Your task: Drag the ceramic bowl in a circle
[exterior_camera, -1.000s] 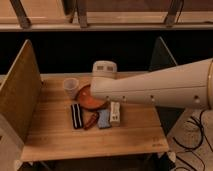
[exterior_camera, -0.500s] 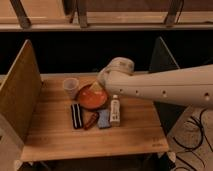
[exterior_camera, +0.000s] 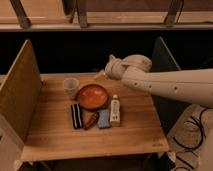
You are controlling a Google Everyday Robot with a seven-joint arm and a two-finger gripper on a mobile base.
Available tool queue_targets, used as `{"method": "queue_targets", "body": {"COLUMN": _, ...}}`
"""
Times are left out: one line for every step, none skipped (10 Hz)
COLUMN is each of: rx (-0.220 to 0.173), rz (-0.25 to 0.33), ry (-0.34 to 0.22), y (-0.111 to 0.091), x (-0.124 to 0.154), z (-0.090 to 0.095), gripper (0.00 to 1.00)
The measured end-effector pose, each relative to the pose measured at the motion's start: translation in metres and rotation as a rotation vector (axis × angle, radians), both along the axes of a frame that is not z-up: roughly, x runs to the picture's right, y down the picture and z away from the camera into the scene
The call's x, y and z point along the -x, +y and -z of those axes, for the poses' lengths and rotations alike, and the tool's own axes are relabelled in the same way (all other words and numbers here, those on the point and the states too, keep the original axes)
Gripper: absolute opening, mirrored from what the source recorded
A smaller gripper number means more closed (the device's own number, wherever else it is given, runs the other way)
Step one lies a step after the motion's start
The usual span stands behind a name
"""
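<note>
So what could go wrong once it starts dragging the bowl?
The end effector hovers behind the ceramic bowl, apart from it. The small cup sits close beside the bowl, and the white bottle and blue item lie just in front, so a circular drag would likely knock them. The shallow rim may also slip from the hold.

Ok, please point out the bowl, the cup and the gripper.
bowl (exterior_camera: 92,96): camera view, middle of its orange inside.
cup (exterior_camera: 70,87): camera view, its front wall.
gripper (exterior_camera: 106,69): camera view, its tip, behind the bowl.
</note>
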State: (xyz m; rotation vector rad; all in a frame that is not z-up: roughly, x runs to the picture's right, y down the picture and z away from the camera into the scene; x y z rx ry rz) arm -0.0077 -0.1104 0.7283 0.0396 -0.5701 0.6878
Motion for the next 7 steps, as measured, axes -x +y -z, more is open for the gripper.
{"method": "queue_targets", "body": {"rx": 0.015, "rz": 0.003, "ry": 0.012, "y": 0.004, "x": -0.001, "z": -0.008, "gripper": 0.80}}
{"method": "queue_targets", "body": {"rx": 0.049, "rz": 0.012, "ry": 0.039, "y": 0.015, "x": 0.000, "z": -0.024, "gripper": 0.80}}
{"method": "queue_targets", "body": {"rx": 0.095, "rz": 0.024, "ry": 0.071, "y": 0.028, "x": 0.005, "z": -0.044, "gripper": 0.80}}
{"method": "queue_targets", "body": {"rx": 0.133, "rz": 0.031, "ry": 0.095, "y": 0.038, "x": 0.010, "z": -0.059, "gripper": 0.80}}
{"method": "queue_targets", "body": {"rx": 0.182, "rz": 0.036, "ry": 0.128, "y": 0.050, "x": 0.016, "z": -0.080, "gripper": 0.80}}
{"method": "queue_targets", "body": {"rx": 0.210, "rz": 0.040, "ry": 0.148, "y": 0.056, "x": 0.019, "z": -0.091, "gripper": 0.80}}
{"method": "queue_targets", "body": {"rx": 0.241, "rz": 0.043, "ry": 0.173, "y": 0.061, "x": 0.021, "z": -0.104, "gripper": 0.80}}
